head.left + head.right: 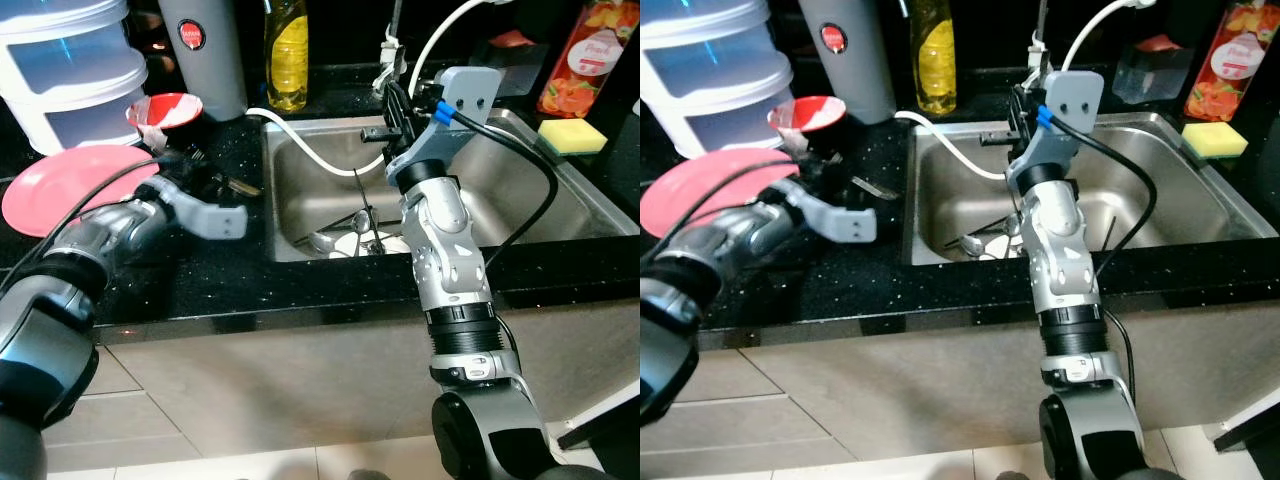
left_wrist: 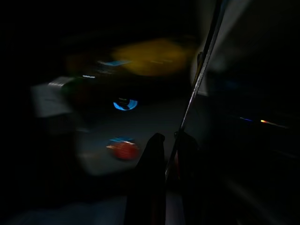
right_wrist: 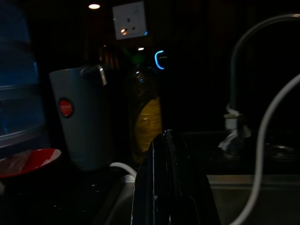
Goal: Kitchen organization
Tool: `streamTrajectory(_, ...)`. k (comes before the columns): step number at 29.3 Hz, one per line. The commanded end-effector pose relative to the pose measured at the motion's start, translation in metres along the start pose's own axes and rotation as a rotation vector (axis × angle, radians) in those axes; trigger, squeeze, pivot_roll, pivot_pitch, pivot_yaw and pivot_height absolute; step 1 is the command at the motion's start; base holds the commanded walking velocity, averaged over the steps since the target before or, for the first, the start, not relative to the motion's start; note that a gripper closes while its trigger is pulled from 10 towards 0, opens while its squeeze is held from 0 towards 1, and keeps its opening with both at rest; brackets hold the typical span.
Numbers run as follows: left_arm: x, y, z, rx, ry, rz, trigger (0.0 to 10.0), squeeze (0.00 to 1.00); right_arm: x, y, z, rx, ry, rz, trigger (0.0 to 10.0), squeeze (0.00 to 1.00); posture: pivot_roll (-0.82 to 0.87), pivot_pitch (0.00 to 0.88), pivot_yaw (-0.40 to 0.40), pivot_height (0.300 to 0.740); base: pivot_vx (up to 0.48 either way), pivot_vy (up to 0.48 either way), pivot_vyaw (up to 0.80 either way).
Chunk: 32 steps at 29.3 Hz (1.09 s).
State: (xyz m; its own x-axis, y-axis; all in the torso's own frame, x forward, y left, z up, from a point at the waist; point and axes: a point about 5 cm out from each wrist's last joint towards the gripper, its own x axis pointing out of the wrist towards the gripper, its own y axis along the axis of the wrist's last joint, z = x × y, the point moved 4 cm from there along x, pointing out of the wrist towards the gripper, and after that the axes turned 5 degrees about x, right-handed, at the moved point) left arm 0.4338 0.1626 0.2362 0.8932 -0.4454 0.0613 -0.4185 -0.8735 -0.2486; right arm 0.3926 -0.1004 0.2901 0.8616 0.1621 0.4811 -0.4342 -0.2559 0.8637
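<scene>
My left gripper (image 1: 212, 180) lies low over the black counter (image 1: 250, 285), just left of the sink (image 1: 560, 200). In the left wrist view its fingers (image 2: 154, 154) are shut on a thin metal utensil (image 2: 199, 79), whose tip shows on the counter (image 1: 872, 188). My right gripper (image 1: 398, 102) is raised over the sink's middle, pointing at the back wall. The right wrist view shows its fingers (image 3: 161, 178) pressed together with nothing between them. Down in the basin lie a spoon and a white plate (image 1: 358, 238).
A pink plate (image 1: 55, 190) and a red bowl (image 1: 165, 108) sit left of my left arm. Stacked white containers (image 1: 65, 70), a grey jug (image 1: 200, 50) and an oil bottle (image 1: 287, 55) line the back. A white hose (image 1: 310, 150) crosses the sink. A yellow sponge (image 1: 572, 135) and a juice carton (image 1: 590, 55) stand at the right.
</scene>
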Motion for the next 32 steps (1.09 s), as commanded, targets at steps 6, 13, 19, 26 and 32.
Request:
streamTrajectory(6,0.037,0.049,-0.046,-0.054,0.088,0.134,10.0,0.0,0.003,0.003,-0.005,0.001,0.009,0.017,10.0,0.0,-0.02,0.0,0.041,0.74,0.0,0.0,0.0)
streamTrajectory(13,0.061,0.102,-0.046,-0.164,-0.057,0.23,10.0,0.0,-0.006,0.01,0.016,-0.038,-0.063,0.04,10.0,0.0,-0.1,0.0,0.104,0.74,0.0,0.0,0.0)
streamTrajectory(19,0.066,0.122,-0.038,-0.228,-0.151,0.247,10.0,1.0,-0.014,0.016,0.027,-0.064,-0.116,0.06,10.0,0.0,-0.16,0.0,0.147,0.74,0.0,0.0,0.0)
streamTrajectory(26,0.065,0.085,-0.06,-0.305,-0.089,0.153,10.0,0.0,-0.019,0.019,0.036,-0.08,-0.148,0.06,10.0,0.0,-0.15,0.0,0.136,0.74,0.0,0.0,0.0)
streamTrajectory(32,0.05,0.011,-0.076,-0.643,0.086,-0.121,10.0,0.0,-0.018,0.016,0.03,-0.065,-0.134,0.05,10.0,0.0,-0.1,0.0,0.122,0.74,0.0,0.0,0.0)
